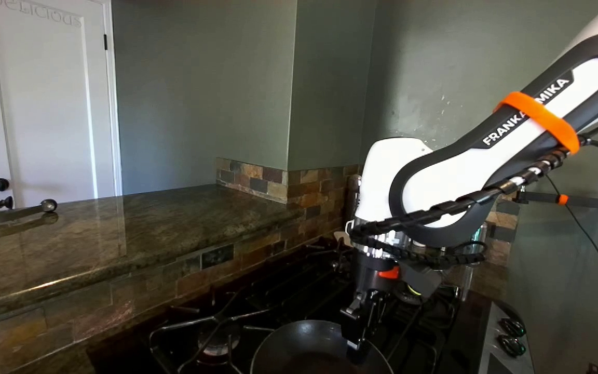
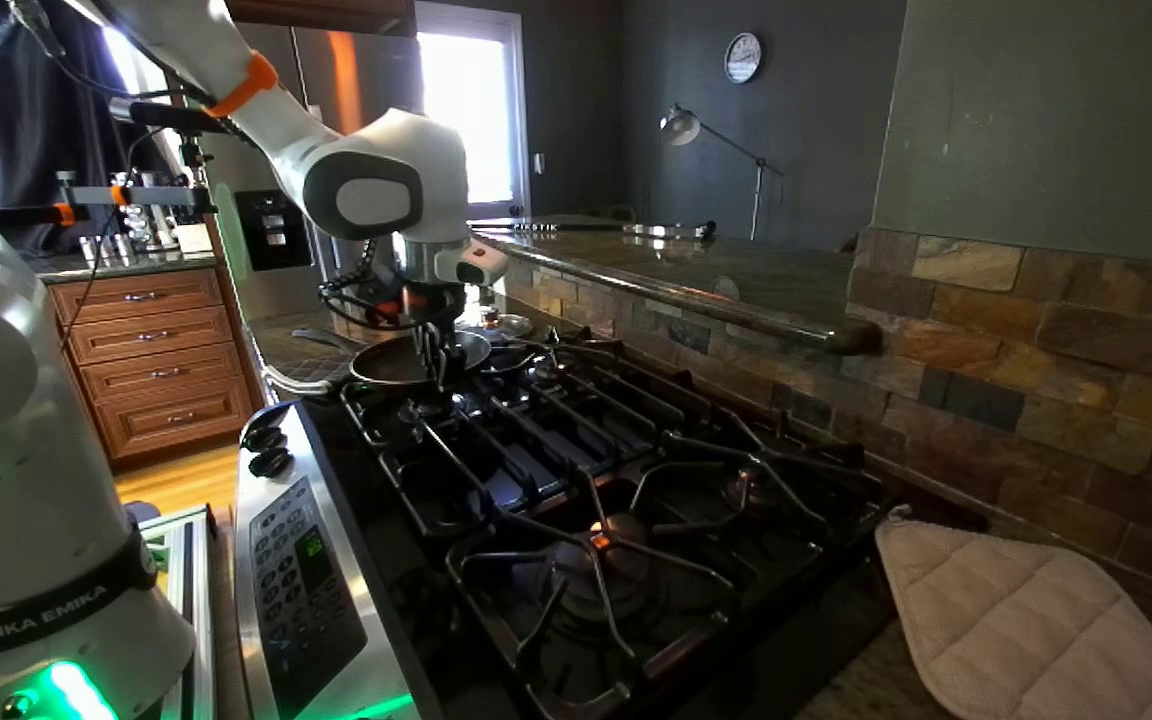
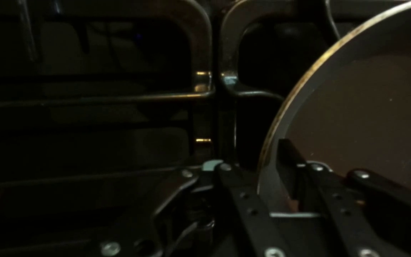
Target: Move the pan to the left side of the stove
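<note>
The pan (image 1: 304, 350) is a round, shallow, dark frying pan. It sits on the grates at one end of the black gas stove (image 2: 596, 560); in an exterior view the pan (image 2: 386, 362) is at the far end. The wrist view shows part of the pan (image 3: 362, 107) at the right, its worn golden rim curving down between my fingers. My gripper (image 3: 256, 155) is open around the rim, one finger inside the pan and the other outside. The inner finger looks apart from the wall. The gripper (image 1: 357, 340) points down in both exterior views (image 2: 444, 368). The outer fingertip is too dark to see clearly.
Raised cast-iron grates (image 2: 536, 440) cover the stove. A control panel with knobs (image 2: 306, 570) runs along its front. A tiled backsplash (image 2: 996, 340) and raised stone ledge (image 1: 174, 223) border the back. A pale quilted pot holder (image 2: 1026, 610) lies at the stove's near end.
</note>
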Robot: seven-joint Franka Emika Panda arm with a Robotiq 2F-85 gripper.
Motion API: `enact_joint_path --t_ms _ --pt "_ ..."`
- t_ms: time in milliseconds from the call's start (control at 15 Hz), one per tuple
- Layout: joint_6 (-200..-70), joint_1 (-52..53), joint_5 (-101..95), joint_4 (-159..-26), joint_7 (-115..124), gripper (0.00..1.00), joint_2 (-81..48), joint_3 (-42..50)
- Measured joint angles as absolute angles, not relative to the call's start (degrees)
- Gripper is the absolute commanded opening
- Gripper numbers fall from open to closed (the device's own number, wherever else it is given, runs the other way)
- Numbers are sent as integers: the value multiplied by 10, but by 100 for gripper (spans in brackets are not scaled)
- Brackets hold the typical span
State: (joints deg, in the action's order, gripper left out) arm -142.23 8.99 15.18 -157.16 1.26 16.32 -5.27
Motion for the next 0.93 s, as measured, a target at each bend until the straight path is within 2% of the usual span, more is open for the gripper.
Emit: enact_joint_path --t_ms 267,333,933 --pt "-1430 90 150 -1571 13 98 153 -54" --pt "-1436 90 150 -1571 13 100 153 -54" --pt "-1447 86 140 -1570 25 100 198 -54"
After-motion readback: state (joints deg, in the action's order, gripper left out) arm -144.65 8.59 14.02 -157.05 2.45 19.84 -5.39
